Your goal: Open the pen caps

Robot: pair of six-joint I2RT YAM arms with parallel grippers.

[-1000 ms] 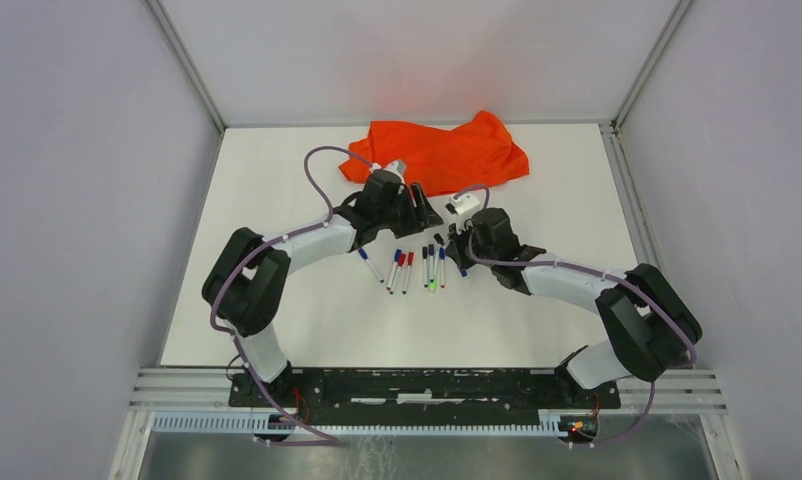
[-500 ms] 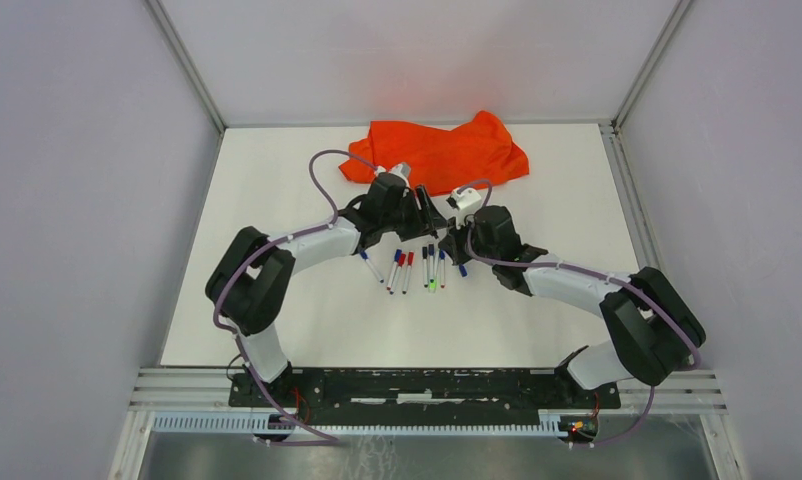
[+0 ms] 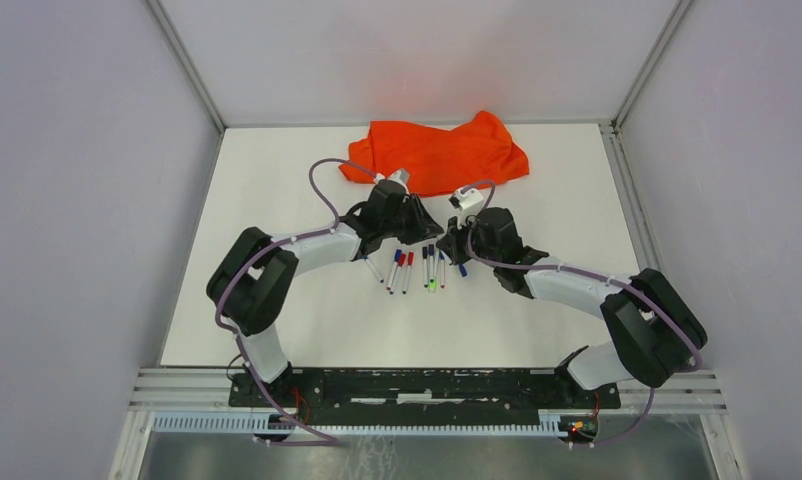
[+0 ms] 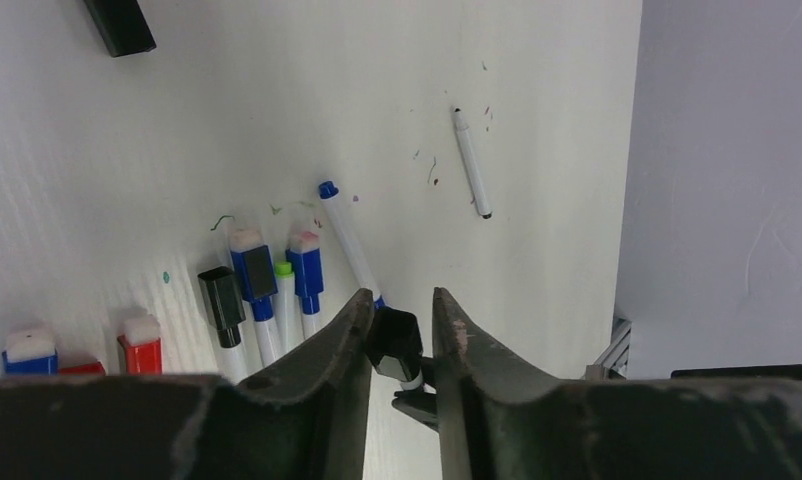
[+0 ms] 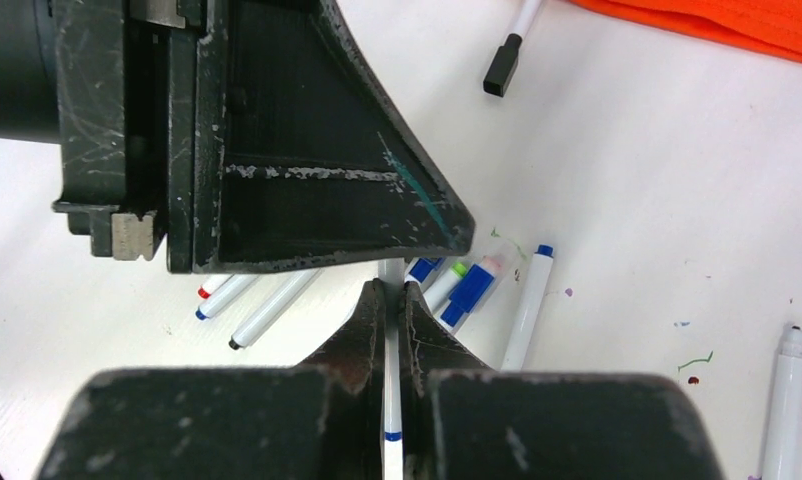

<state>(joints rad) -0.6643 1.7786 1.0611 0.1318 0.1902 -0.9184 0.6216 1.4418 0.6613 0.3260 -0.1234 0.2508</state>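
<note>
My right gripper point(image 3: 454, 241) point(image 5: 390, 292) is shut on a thin white pen barrel point(image 5: 391, 400) with a blue band and holds it above the table. My left gripper point(image 3: 423, 226) point(image 4: 399, 302) meets it from the left, its jaws closed round the dark pen cap point(image 4: 393, 338) on that pen's end. One left finger point(image 5: 357, 200) hides the cap in the right wrist view. Several more pens lie in a row point(image 3: 417, 268) beneath, with blue caps point(image 4: 254, 275), a black cap point(image 4: 217, 295) and a red cap point(image 4: 140, 345).
A large orange cloth point(image 3: 437, 155) lies crumpled at the back of the table. A thin white pen without a cap point(image 4: 470, 165) lies apart from the row. Another pen with a black cap point(image 5: 500, 68) lies near the cloth's edge point(image 5: 717, 20).
My left gripper has barely moved, but has been closing its jaws on the pen's end. The right gripper has hardly moved.
</note>
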